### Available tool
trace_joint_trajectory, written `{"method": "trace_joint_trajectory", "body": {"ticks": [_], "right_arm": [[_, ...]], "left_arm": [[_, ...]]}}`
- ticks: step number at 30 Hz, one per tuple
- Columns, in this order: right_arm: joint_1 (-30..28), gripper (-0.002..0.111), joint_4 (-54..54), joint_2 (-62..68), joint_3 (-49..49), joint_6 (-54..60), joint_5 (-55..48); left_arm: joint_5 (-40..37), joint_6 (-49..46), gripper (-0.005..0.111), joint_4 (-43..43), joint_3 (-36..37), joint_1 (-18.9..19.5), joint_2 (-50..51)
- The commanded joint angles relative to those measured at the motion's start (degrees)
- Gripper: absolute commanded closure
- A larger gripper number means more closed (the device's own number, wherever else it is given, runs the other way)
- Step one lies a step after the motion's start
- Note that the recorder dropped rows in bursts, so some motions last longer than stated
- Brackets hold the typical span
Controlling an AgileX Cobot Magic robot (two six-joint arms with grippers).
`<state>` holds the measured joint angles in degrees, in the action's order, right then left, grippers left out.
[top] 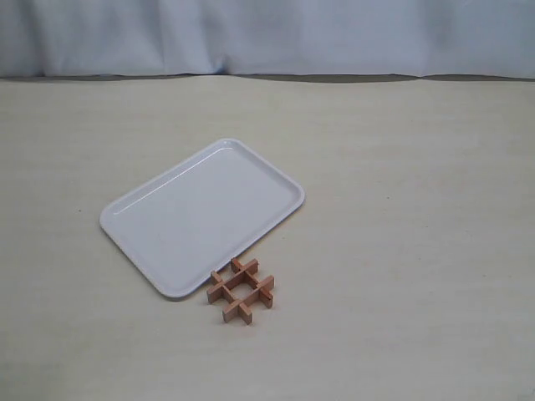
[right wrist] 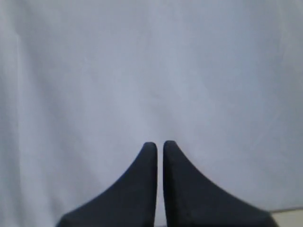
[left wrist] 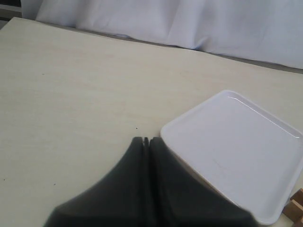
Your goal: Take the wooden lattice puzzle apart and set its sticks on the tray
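Note:
The wooden lattice puzzle (top: pixel 241 290) lies assembled on the table, a reddish-brown hash of crossed sticks just off the near corner of the white tray (top: pixel 201 215). The tray holds nothing. Neither arm shows in the exterior view. In the left wrist view my left gripper (left wrist: pixel 146 140) is shut and empty, hovering beside a corner of the tray (left wrist: pixel 236 142); a bit of the puzzle (left wrist: pixel 297 204) peeks in at the frame's edge. My right gripper (right wrist: pixel 159 144) is shut but for a thin slit, empty, facing the pale cloth backdrop.
A pale blue-white cloth (top: pixel 267 38) hangs along the back of the beige table (top: pixel 418 251). The table edge meets the cloth in the left wrist view (left wrist: pixel 142 40).

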<state>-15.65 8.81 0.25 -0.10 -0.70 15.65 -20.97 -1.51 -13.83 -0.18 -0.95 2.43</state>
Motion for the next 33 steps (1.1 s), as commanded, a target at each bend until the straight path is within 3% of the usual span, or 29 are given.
{"method": "trace_joint_trajectory", "body": {"ticks": [1, 3, 7, 12, 16, 26, 30, 33], "right_arm": [[-0.21, 0.104, -0.20, -0.25, 0.10, -9.39, 10.78], [-0.21, 0.104, -0.20, -0.25, 0.10, -19.40, 12.57], [-0.21, 0.104, -0.94, -0.25, 0.10, -42.76, 4.95], [-0.21, 0.104, -0.94, -0.25, 0.10, -41.29, 10.99], [-0.21, 0.104, -2.07, 3.46, -4.91, -34.50, 4.69], [-0.21, 0.104, -44.61, 30.87, -26.92, -33.11, -7.15], [1.04, 0.104, -49.68, 41.04, -30.73, -33.76, -8.31], [5.28, 0.104, -49.68, 49.85, -33.67, -38.31, -9.65]], "left_arm": [[0.36, 0.09, 0.107, -0.18, 0.18, -0.46, 0.20], [0.36, 0.09, 0.107, -0.18, 0.18, -0.46, 0.20], [0.36, 0.09, 0.107, -0.18, 0.18, -0.46, 0.20], [0.62, 0.09, 0.107, -0.18, 0.18, -0.46, 0.20], [0.39, 0.09, 0.107, -0.18, 0.18, -0.46, 0.20], [0.39, 0.09, 0.107, -0.18, 0.18, -0.46, 0.20], [0.39, 0.09, 0.107, -0.18, 0.18, -0.46, 0.20], [0.39, 0.09, 0.107, -0.18, 0.18, -0.46, 0.20]]}}
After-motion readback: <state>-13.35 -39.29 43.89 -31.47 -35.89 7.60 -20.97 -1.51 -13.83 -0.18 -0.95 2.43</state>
